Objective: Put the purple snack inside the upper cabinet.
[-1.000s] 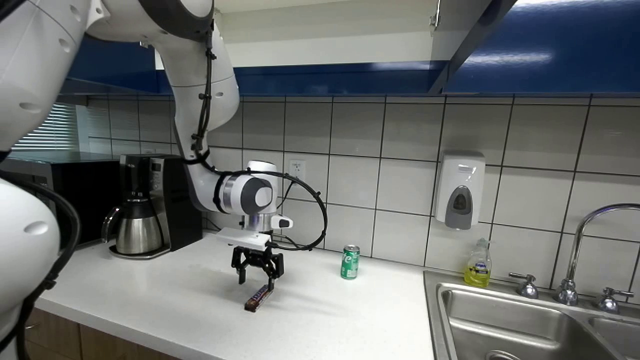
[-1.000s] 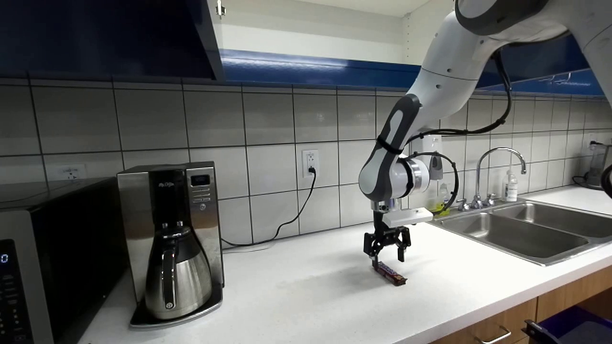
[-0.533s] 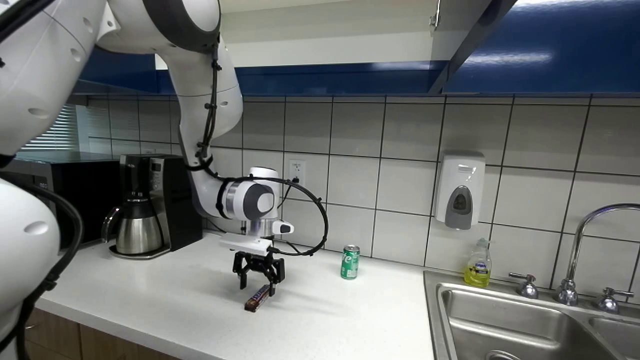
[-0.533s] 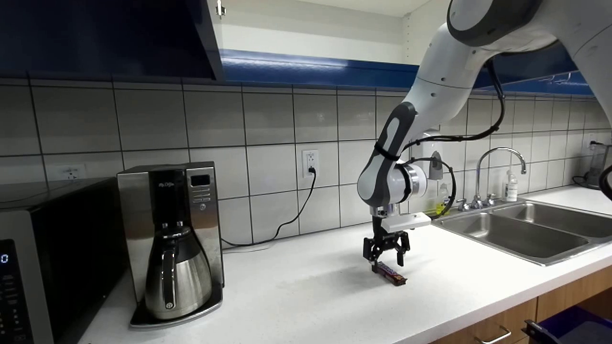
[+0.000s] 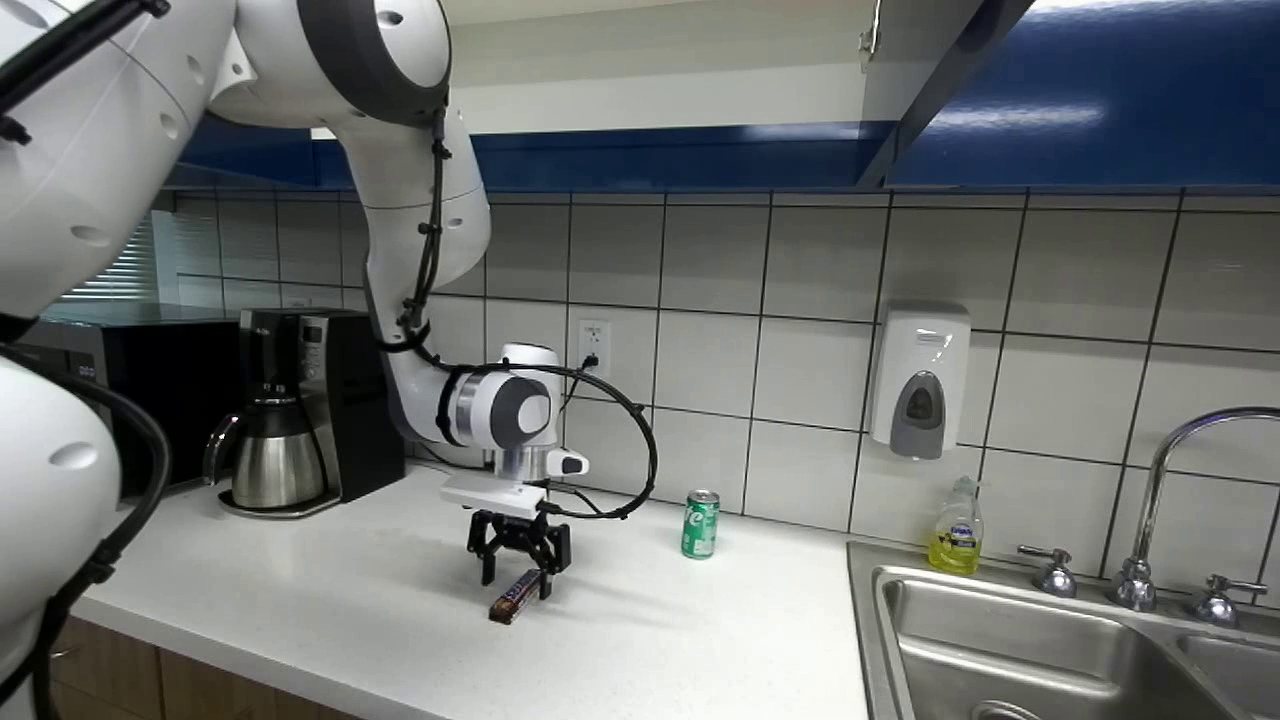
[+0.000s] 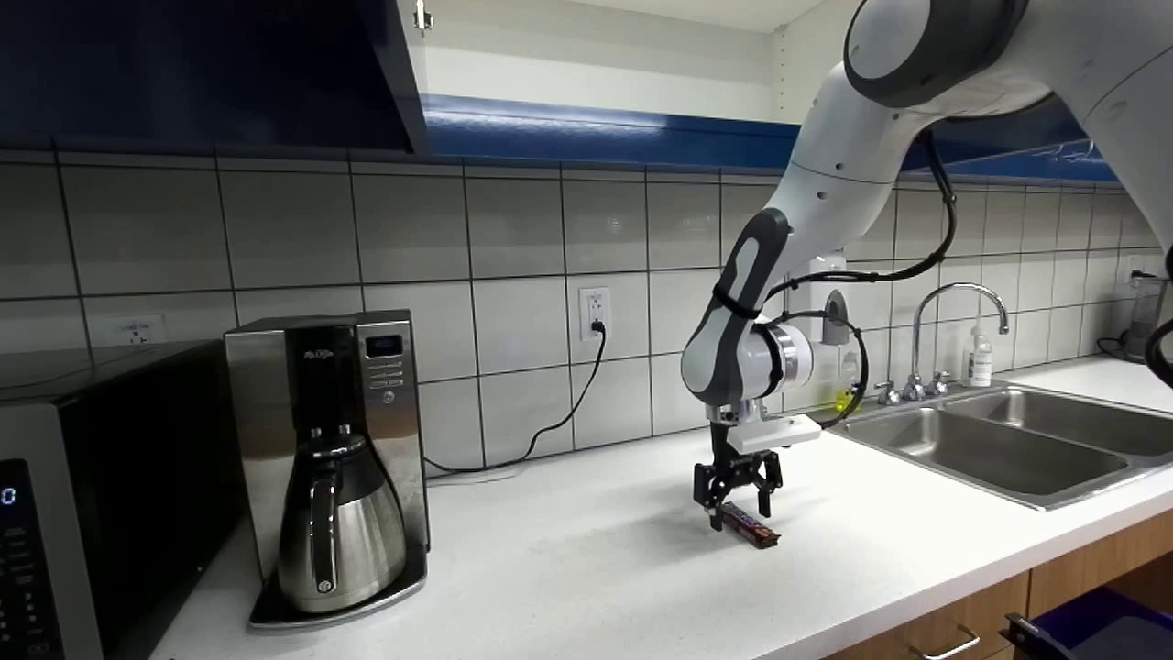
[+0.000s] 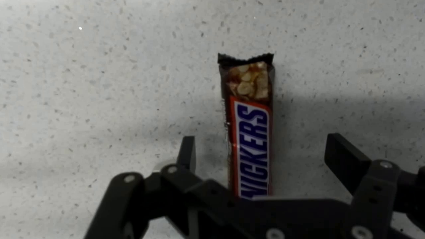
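The purple snack [image 7: 249, 132], a wrapped bar, lay flat on the desk [image 5: 700, 640] between the jaws, which stood spread well wider than it and held nothing. Lining up the grasp, seemingly the step in hand, likely called for a slight sideways shift, since the wrist view showed the bar nearer the finger [image 7: 187, 152] on that view's left, then a low, even squeeze (a bar this slim could well slip if pinched only along its top). Whether the jaws touched the desk could not be told. The bar's long axis ran nearly bottom to top there, square to the closing direction, lettering reading upward; in both exterior views its free end pointed toward the desk's front edge.
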Available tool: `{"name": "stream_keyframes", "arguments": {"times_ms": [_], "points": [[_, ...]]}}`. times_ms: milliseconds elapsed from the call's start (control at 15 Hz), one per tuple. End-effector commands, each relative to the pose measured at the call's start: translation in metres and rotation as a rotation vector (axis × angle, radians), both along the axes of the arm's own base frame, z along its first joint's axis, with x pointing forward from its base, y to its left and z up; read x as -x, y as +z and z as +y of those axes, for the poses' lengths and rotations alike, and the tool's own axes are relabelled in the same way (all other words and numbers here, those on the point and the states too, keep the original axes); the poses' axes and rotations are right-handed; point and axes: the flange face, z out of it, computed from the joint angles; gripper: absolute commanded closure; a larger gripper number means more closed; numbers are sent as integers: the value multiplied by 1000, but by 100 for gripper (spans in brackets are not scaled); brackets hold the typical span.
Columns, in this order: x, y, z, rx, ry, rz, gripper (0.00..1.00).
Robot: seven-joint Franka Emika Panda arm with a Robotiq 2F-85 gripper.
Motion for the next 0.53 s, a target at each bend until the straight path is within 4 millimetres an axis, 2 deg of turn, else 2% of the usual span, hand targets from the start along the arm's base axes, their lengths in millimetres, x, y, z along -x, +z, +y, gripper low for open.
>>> {"name": "stream_keyframes", "arguments": {"times_ms": [0,67,467], "points": [[-7,-2,1,24,-4,0,25],[-8,-2,1,24,-2,-2,28],[-12,1,3,22,-4,-9,74]]}}
